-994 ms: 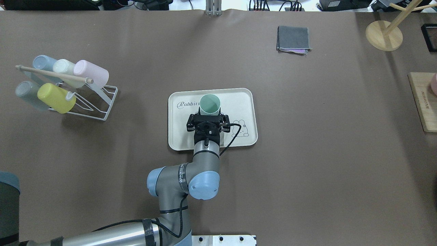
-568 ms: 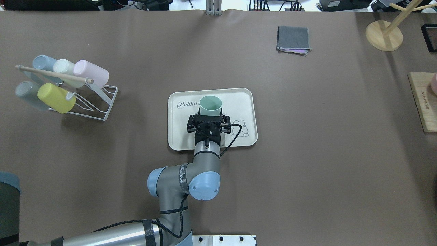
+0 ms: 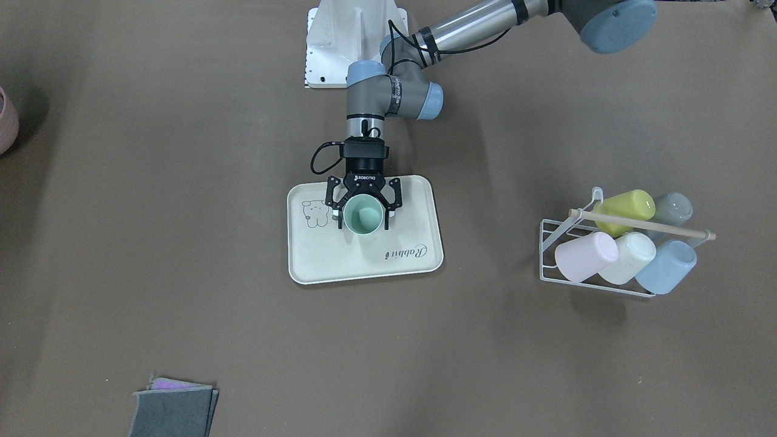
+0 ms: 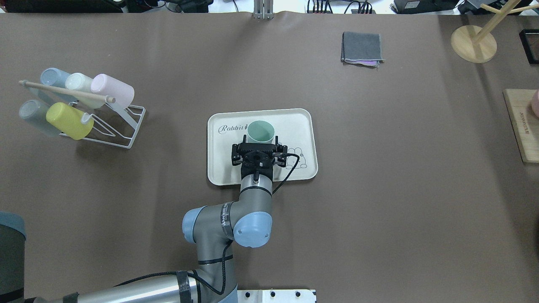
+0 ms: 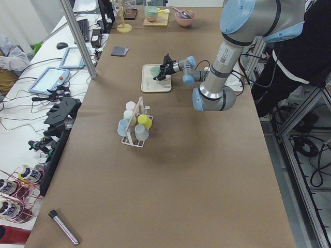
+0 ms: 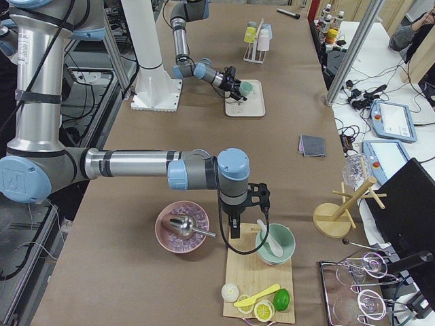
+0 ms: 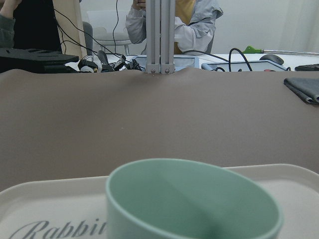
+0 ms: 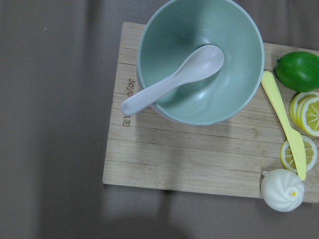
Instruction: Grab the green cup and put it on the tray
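Overhead exterior: green cup point(image 4: 260, 131) upright on tray point(image 4: 294, 120), beside tray's Rabbit script; left gripper point(image 4: 260, 137) jaws spread either side of cup, slight gaps, gripping nothing.

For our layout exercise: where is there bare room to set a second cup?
Bare: the tray corner between the Rabbit script and the robot-side rim; the strip between green cup and the rim by the bear drawing; the table between tray and cup rack. Crowded: tray middle, where jaws of the left gripper flank the cup.
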Robot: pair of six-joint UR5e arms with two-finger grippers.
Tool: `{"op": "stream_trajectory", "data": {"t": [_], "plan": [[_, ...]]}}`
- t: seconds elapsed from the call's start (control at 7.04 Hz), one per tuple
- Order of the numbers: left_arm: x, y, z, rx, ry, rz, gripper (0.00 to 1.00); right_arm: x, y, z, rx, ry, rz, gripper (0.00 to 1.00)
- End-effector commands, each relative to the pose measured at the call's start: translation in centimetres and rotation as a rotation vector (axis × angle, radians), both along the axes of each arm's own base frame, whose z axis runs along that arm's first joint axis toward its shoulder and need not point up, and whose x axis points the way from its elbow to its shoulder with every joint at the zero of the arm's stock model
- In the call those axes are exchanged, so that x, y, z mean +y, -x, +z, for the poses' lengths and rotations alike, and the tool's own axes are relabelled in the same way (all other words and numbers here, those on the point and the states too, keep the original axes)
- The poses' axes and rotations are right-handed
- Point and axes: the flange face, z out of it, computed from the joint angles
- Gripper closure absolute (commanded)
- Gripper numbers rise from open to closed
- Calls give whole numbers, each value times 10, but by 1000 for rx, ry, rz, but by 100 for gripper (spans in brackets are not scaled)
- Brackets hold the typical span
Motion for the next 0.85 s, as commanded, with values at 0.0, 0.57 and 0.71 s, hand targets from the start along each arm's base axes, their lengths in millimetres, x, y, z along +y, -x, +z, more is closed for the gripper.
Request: {"op": "stream_trajectory", "data": {"t": [0.0, 0.57, 0.71], "plan": [[3, 23, -14, 15, -27, 7, 2, -1, 0, 0, 2, -2, -1, 0], [-6, 109, -54, 9, -109, 141, 2, -2, 0, 0, -3, -1, 0, 0], [-11, 134, -75, -3, -148, 231, 2, -2, 0, -1, 1, -2, 0, 0]]}}
